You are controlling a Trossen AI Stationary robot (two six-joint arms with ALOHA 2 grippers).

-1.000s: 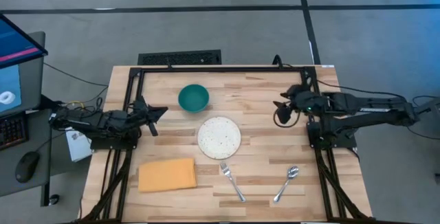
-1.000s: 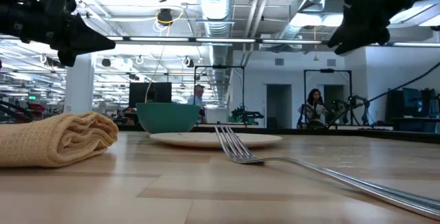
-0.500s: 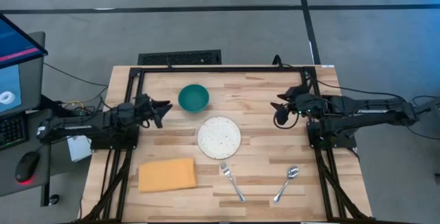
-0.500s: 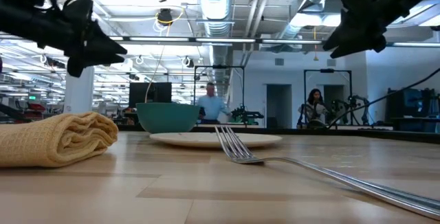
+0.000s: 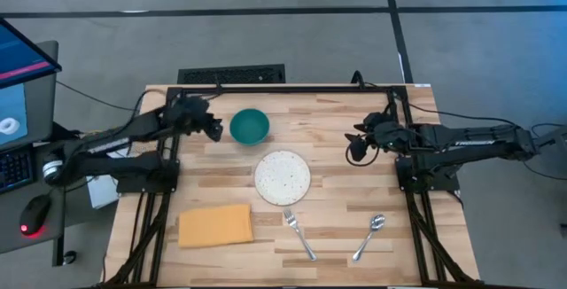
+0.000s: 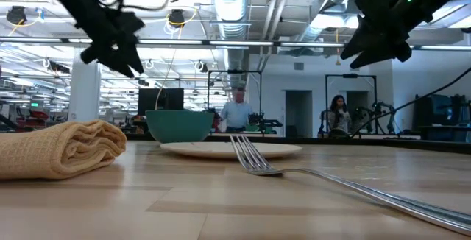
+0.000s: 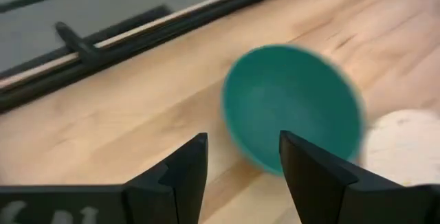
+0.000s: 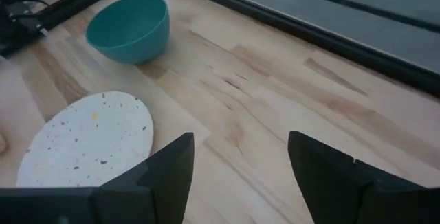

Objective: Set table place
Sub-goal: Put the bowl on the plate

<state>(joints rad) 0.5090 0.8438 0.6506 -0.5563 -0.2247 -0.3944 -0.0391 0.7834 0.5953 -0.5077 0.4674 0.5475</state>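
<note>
The tabletop of pale wooden planks fills the middle of the high view, ringed by black frame rails.

Left gripper: held above the tabletop near the far left corner, just beside the teal bowl. In its wrist view the two fingers stand apart with nothing between them, and the bowl lies just ahead of them.

Right gripper: held above the right half of the tabletop, well apart from the bowl. Its fingers are likewise apart and empty.

Items on the tabletop: the bowl sits toward the far edge, left of centre. A white speckled plate lies at the centre, near the bowl but not touching it. A folded yellow-orange cloth lies toward the near left corner. A fork lies near the near edge, just below the plate, and a spoon lies further toward the near right corner.

In the low view, two people show in the room beyond the table.
</note>
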